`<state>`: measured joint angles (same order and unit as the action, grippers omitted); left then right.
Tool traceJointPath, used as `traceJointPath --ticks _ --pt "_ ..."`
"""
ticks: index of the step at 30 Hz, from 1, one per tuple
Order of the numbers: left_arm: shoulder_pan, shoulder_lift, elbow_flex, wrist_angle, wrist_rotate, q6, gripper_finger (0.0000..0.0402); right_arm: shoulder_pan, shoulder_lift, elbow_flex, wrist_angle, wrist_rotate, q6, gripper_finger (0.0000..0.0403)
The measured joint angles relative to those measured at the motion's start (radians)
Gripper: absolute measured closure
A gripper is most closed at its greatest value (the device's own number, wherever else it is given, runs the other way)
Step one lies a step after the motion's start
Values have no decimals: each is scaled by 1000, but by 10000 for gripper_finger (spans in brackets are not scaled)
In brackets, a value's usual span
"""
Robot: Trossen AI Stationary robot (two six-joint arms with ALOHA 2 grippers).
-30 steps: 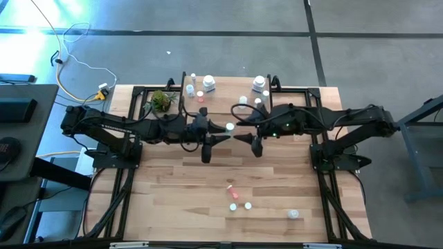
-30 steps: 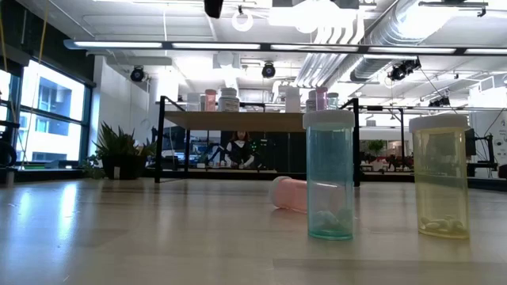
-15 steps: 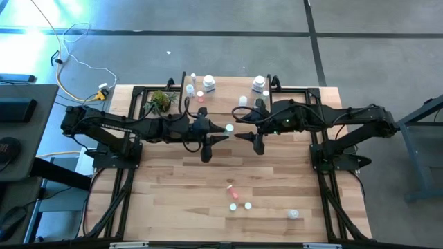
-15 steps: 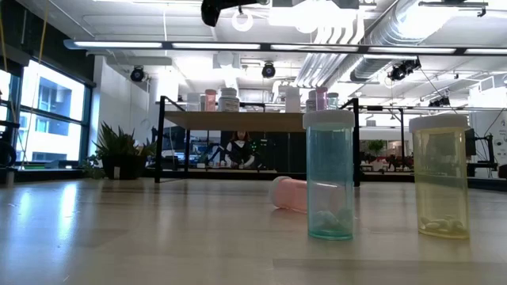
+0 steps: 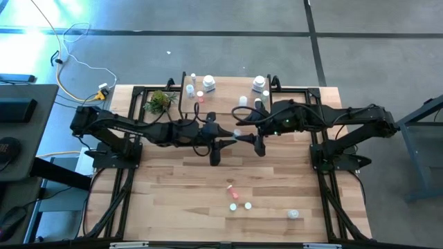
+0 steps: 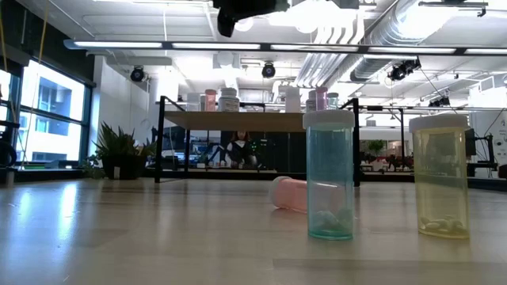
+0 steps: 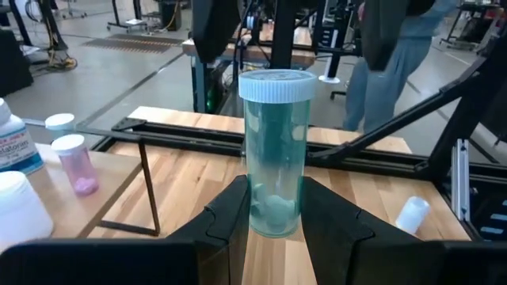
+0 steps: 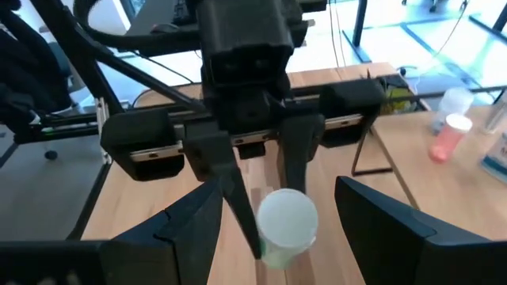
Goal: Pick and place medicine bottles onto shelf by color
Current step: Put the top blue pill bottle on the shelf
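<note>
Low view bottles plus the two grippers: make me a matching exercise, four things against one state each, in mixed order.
Things:
1. pink bottle
2. yellowish bottle
3. left gripper
4. right gripper

States:
A. open
B. lying on its side
C. shut on a green bottle
D. standing upright

Pairs: 1-B, 2-D, 3-C, 4-A

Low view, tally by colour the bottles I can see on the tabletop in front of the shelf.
Teal-green bottle, upright: 1
Yellow bottle, upright: 1
Pink bottle, lying on its side: 1
Total: 3
</note>
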<state>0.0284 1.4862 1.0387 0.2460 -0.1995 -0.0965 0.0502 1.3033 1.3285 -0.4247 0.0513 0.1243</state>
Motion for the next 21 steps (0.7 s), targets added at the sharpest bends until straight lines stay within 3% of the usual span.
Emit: traceJointPath --ticks 11,21 --pt "4 -1 36 -9 9 30 310 0 0 0 -25 9 10 171" --pt "4 -1 36 -10 9 30 310 0 0 0 -23 11 10 254"
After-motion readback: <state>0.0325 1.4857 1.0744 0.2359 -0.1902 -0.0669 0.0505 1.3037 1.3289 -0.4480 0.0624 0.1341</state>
